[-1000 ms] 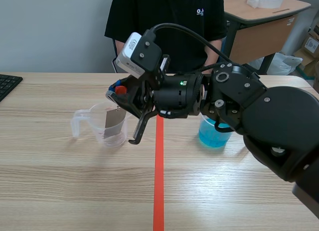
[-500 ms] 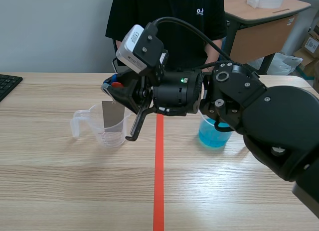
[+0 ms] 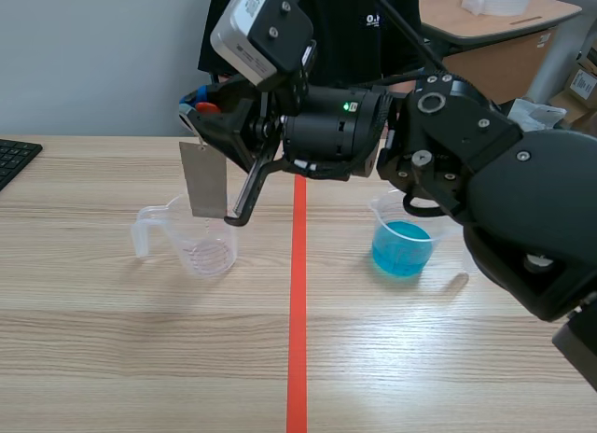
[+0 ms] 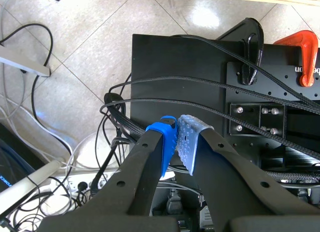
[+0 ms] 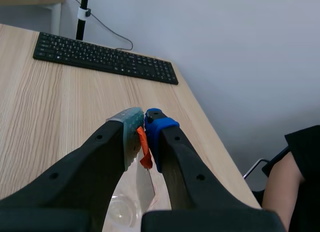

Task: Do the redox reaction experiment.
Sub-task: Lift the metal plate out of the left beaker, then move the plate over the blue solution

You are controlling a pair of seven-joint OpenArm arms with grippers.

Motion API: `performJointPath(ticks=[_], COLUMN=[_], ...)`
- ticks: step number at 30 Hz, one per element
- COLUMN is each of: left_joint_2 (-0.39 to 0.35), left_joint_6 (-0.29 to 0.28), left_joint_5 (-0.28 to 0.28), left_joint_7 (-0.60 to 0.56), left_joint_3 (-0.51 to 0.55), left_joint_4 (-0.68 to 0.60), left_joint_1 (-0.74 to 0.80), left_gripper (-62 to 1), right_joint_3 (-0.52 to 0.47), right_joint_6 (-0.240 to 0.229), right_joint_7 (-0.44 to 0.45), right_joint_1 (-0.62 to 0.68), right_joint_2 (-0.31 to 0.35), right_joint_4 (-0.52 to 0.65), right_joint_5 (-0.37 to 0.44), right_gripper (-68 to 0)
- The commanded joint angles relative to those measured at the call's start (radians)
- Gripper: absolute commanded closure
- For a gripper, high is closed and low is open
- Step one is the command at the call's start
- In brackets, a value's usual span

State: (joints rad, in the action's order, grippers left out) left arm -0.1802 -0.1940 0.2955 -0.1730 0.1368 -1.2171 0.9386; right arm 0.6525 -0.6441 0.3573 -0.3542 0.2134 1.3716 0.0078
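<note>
1. The right arm reaches across the table [image 3: 140, 358] and past the red tape line [image 3: 296, 340]. The right gripper [image 3: 201, 111] is raised just above a clear cup [image 3: 201, 239].
2. Its fingers are clamped on the orange tab [image 5: 144, 152] at the top of a grey metal strip [image 3: 204, 179]. The strip hangs upright over the cup with its lower end at about rim level; whether it dips inside cannot be told.
3. The cup stands on the table with its handle toward 9 o'clock.
4. A beaker [image 3: 403, 239] of blue liquid stands at the cup's 3 o'clock, well apart and across the tape line, partly under the right arm.
5. A keyboard [image 3: 14, 158] lies at the table's 9 o'clock edge. A person [image 3: 336, 13] in a black shirt sits at 12 o'clock, behind the table.
6. The left gripper [image 4: 176, 132], seen only from its wrist camera, hangs off the table above a tiled floor [image 4: 75, 52] strewn with cables [image 4: 30, 102]. Its fingers are closed pad to pad with nothing between them.
</note>
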Motion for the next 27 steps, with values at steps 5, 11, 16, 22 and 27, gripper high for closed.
performJointPath(ticks=[5,11,16,22,27], left_joint_2=[0.002,0.002,0.002,0.002,0.002], left_joint_6=[-0.003,-0.003,-0.003,-0.003,-0.003], left_joint_5=[0.003,0.003,0.003,0.003,0.003], left_joint_7=[-0.011,-0.011,-0.011,-0.018,-0.016], left_joint_3=[-0.002,-0.002,-0.002,-0.002,-0.002], left_joint_4=[-0.012,-0.012,-0.012,-0.013,-0.013], left_joint_1=[0.011,0.011,0.012,0.011,0.011], left_gripper=[-4.9,-4.9,-4.9,-4.9,-4.9], right_joint_3=[-0.021,-0.049,-0.077,-0.104,-0.140], right_joint_6=[0.000,-0.010,-0.012,-0.012,-0.011], right_joint_7=[-0.029,-0.098,-0.176,-0.297,-0.399], right_joint_1=[-0.023,-0.023,-0.023,-0.022,-0.022], right_joint_2=[0.003,0.014,0.053,0.123,0.190], right_joint_4=[0.084,0.147,0.225,0.301,0.356], right_joint_5=[0.022,0.034,0.113,0.256,0.390], right_gripper=[-1.5,-1.5,-1.5,-1.5,-1.5])
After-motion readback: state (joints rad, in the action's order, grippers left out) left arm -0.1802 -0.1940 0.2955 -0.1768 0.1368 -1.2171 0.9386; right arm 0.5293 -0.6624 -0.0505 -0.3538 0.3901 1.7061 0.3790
